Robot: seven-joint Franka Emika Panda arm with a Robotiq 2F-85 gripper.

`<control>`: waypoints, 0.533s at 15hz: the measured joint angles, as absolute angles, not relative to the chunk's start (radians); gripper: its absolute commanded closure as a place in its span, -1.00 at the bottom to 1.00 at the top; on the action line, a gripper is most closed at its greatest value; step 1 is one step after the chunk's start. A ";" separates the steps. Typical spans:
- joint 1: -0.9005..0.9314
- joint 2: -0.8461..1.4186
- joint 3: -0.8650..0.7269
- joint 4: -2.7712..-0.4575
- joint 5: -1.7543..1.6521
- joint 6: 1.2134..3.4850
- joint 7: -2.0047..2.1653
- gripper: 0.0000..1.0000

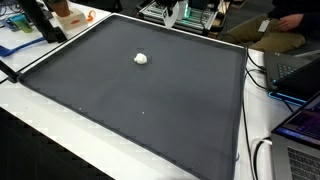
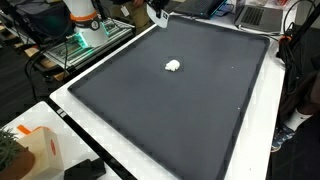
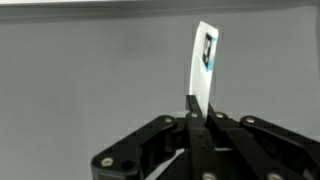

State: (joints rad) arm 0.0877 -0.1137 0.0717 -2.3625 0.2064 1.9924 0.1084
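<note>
**Claw clamped on a white card**

The claw (image 3: 197,104) is shut tight on a card (image 3: 204,55). In the wrist view its jaws are pressed together, with only the thickness of the card between them, and they pinch the card by its lower edge. The card stands upright above the jaws and leans slightly to one side. It is white with a blue and black mark near its top edge, and it is seen nearly side-on, so it looks narrow. Behind it a plain grey surface fills most of that view.

The landmark is the black mat (image 1: 150,110), which covers most of a white table (image 2: 100,150). In both exterior views the claw and its card sit at the far edge of the mat, too small there to make out in detail.

1 small white lump (image 2: 173,66) lies on the mat in its far half. Nothing touches it, and it is well apart from the claw. The mat around it is dark and flat.

A bare strip of table shows along the near edge of the mat. Beyond a side edge of the mat, in an exterior view, stands an open laptop (image 1: 300,122) with a purple screen.
</note>
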 measured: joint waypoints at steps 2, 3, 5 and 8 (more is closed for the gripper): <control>0.088 -0.113 0.072 -2.361 0.206 1.992 0.108 0.98; 0.088 -0.113 0.073 -2.362 0.201 2.002 0.139 0.98; 0.088 -0.113 0.086 -2.369 0.192 2.058 0.254 0.98; 0.090 -0.113 0.118 -2.386 0.141 2.120 0.455 0.98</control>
